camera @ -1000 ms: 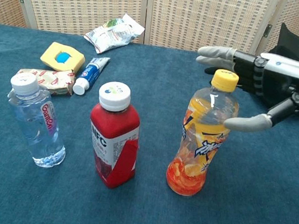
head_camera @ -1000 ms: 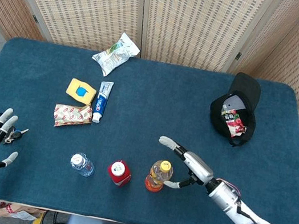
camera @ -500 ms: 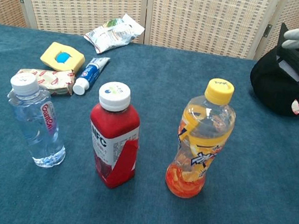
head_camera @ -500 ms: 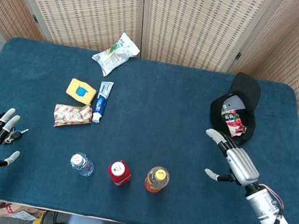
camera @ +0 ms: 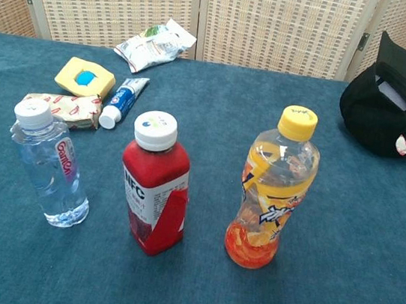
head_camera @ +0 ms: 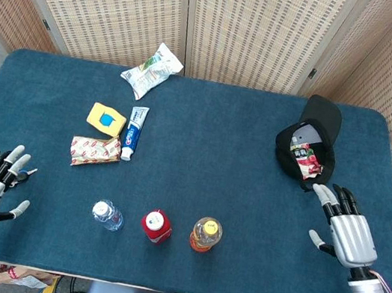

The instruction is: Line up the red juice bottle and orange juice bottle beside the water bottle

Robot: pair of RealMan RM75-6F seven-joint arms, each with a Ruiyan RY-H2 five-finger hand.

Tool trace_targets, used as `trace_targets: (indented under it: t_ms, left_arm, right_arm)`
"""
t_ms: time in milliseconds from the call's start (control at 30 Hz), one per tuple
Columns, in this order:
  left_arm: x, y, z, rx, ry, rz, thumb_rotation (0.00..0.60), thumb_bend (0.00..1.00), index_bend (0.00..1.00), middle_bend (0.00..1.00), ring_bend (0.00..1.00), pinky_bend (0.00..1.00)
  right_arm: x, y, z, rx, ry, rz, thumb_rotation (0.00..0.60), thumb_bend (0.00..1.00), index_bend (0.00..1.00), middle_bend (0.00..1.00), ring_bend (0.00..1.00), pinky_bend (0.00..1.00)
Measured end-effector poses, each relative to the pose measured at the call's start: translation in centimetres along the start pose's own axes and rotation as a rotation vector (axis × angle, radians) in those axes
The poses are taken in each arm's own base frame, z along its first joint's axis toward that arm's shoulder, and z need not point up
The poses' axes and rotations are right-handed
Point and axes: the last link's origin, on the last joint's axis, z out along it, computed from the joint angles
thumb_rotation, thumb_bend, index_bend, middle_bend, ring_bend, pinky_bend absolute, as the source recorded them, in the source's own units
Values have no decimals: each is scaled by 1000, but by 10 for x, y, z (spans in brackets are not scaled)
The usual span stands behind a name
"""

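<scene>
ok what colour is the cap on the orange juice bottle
Yellow; the orange juice bottle shows it best in the chest view.

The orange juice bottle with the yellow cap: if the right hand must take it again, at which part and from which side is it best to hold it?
Probably at the narrow waist of the clear orange juice bottle with the yellow cap, coming from the robot's right. It stands upright, its right side is free, and the red juice bottle with the white cap stands on its other side. The right hand is open on that free side, so its fingers can wrap the waist.

A toothpaste tube lies on the counter: yellow sponge just left, snack bag behind, red wrapper in front, black cap far right.
</scene>
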Motion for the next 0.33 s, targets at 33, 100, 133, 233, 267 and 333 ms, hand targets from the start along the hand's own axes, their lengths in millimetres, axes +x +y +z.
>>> trace_targets:
  t_ms: [33,100,133,233,267,333]
  left_arm:
    - [-1,1,0,-2,-2,-2,600,219,0,0,0,0]
    - [-3,3,0,-5,-6,-5,600,219,0,0,0,0]
    - [-4,3,0,-6,-8,-5,600,219,0,0,0,0]
    - [-5,5,0,-9,-14,-6,600,219,0,0,0,0]
    - [-6,6,0,-11,-14,-8,600,219,0,0,0,0]
    - [-6,7,0,-14,-14,-11,600,219,0,0,0,0]
  right_arm:
    - [-2,1,-6,-18,3,8,600,277,0,129,4,75]
    - [-4,1,-15,-39,6,19,600,277,0,129,4,76]
    - [-4,2,-19,-50,9,21,600,278,0,129,4,76]
    - [-6,2,-29,-71,16,19,600,277,0,129,4,76]
    - [-6,2,-32,-77,18,20,600,277,0,129,4,76]
    - [-7,3,-37,-90,20,27,600,277,0,129,4,76]
